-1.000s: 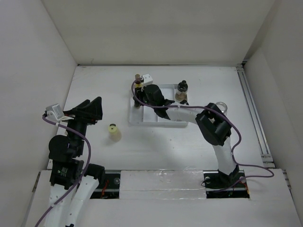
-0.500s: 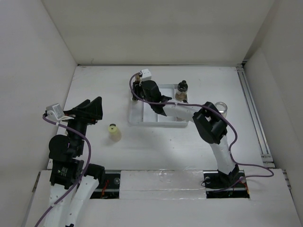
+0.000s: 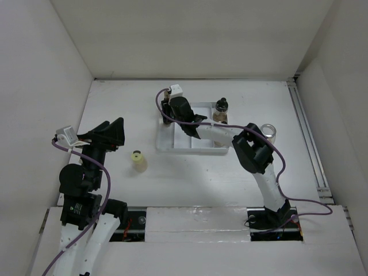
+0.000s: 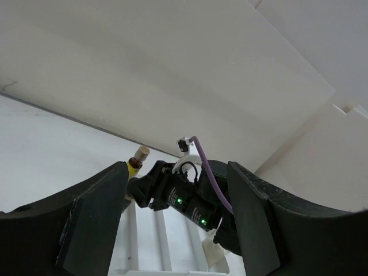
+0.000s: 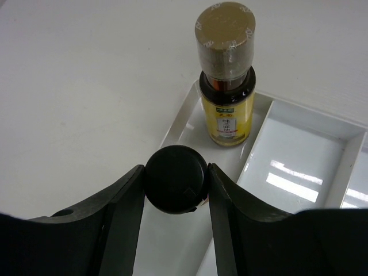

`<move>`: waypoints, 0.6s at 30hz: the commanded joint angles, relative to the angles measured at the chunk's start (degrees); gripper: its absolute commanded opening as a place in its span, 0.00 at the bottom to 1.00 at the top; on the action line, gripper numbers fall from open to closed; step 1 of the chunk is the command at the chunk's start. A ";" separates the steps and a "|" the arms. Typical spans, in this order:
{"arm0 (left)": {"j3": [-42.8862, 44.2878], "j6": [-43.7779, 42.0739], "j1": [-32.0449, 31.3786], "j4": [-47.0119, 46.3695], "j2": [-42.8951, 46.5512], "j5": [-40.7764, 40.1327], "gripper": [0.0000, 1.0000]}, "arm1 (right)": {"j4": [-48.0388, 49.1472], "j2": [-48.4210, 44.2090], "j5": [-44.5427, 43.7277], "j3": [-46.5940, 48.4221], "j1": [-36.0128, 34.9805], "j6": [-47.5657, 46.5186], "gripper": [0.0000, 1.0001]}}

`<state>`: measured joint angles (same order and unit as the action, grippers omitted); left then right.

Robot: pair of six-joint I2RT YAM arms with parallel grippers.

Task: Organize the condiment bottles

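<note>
My right gripper (image 5: 176, 190) is shut on a black-capped bottle (image 5: 174, 175) and holds it over the left compartment of the white divided tray (image 5: 352, 124). A yellow bottle with a tan cap (image 5: 226, 75) stands upright at that compartment's far end, just beyond the held bottle. From above, my right gripper (image 3: 171, 109) is at the tray's far left corner (image 3: 190, 149), and the held bottle is hidden under it. A black-capped bottle (image 3: 221, 109) stands at the tray's far right. A small yellow bottle (image 3: 137, 158) stands on the table to the left. My left gripper (image 3: 115, 133) is open and empty.
A clear glass jar (image 3: 268, 131) stands on the table right of the tray. White walls close in the table at the back and on both sides. The left wrist view shows the tray (image 4: 172, 256) and my right gripper (image 4: 145, 187) between the open left fingers.
My right gripper has moved a little left and toward the far wall with the black-capped bottle, closer to the tan-capped bottle. The left arm has not moved.
</note>
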<state>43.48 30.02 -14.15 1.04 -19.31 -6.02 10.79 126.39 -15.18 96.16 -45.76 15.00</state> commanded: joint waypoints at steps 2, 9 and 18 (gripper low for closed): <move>-0.51 -0.84 0.18 -3.50 -0.46 0.92 0.65 | 0.20 0.26 -0.99 2.45 0.41 0.38 0.47; -0.51 -0.84 0.18 -3.50 -0.46 0.92 0.65 | -2.00 1.49 0.15 5.09 0.93 0.38 0.55; -0.51 -0.84 0.18 -3.50 -0.46 1.45 0.65 | -2.00 -4.65 1.20 2.46 0.93 0.38 0.82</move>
<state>43.46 30.02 -14.15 1.02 -19.31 -5.61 7.79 127.63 -14.76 98.45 -45.06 15.22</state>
